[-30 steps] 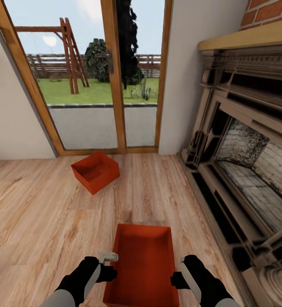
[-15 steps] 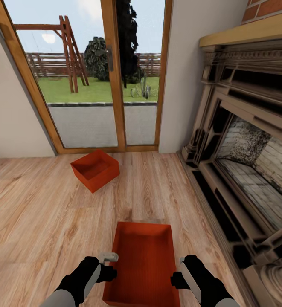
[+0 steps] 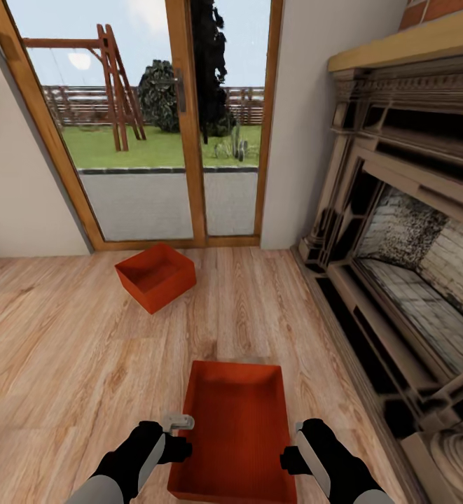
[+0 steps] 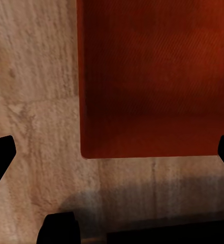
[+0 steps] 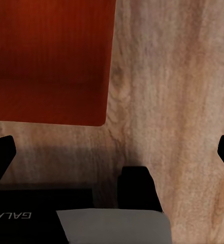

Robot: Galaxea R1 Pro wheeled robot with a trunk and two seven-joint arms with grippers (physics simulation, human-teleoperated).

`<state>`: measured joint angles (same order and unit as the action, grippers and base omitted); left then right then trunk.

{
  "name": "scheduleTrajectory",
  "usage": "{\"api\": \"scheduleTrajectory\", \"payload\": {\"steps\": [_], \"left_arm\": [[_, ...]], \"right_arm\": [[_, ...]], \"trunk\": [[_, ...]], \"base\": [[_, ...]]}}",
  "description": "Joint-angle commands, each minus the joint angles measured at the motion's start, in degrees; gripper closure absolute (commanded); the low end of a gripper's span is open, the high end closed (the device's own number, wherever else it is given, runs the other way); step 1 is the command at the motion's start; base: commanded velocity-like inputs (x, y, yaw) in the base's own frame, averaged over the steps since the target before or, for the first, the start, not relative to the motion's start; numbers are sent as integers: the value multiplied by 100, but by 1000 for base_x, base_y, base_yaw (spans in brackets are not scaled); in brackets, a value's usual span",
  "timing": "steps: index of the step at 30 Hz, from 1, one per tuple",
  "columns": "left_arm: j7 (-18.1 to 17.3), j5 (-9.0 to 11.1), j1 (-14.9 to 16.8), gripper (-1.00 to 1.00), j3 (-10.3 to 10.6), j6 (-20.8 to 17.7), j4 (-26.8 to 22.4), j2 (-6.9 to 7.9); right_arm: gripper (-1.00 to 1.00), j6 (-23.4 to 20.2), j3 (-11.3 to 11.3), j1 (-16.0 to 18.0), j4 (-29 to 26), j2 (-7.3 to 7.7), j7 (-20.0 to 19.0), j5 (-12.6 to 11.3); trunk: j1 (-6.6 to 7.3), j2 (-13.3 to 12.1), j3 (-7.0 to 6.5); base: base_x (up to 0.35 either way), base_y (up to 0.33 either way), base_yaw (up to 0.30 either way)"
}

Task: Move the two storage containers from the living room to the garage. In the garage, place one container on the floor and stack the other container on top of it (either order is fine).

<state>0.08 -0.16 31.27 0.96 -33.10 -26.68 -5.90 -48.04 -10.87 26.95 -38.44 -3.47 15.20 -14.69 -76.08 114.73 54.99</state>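
The near storage container stood on the wood-plank floor between both arms. The left gripper and the right gripper flanked its long walls, positioned for a two-sided lift. In both wrist views the finger tips sat wide apart at the frame edges with nothing between them, so neither gripper held anything. The far storage container rested well apart, near the glass doors, left of the fireplace, not yet addressed

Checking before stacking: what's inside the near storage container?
The near storage container looks empty: bare red-orange bottom and walls. Its nearest end shows right at the head view's lower edge.
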Motion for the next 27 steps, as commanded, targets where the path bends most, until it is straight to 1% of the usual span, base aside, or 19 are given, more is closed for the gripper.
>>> {"api": "scheduleTrajectory", "payload": {"steps": [1, 10, 15, 27], "left_arm": [[1, -2, 1, -100, 10, -30, -11, 1], [1, -2, 1, -100, 10, -30, -12, 1], [1, -2, 2, -100, 10, -30, -11, 1], [1, -2, 1, -100, 8, -30, -11, 1]], "right_arm": [[-100, -17, -21, 3, -6, 3, 54, -60], [-100, -13, -21, 3, -6, 1, 54, -60], [-100, -15, -21, 2, -3, 2, 54, -60], [-100, -14, -21, 3, -3, 0, 54, -60]], "trunk": [[-22, 44, 23], [-219, 405, 185], [-219, 405, 185], [-483, 886, 400]], "base": [[0, 0, 0], [0, 0, 0], [0, 0, 0], [0, 0, 0]]}}
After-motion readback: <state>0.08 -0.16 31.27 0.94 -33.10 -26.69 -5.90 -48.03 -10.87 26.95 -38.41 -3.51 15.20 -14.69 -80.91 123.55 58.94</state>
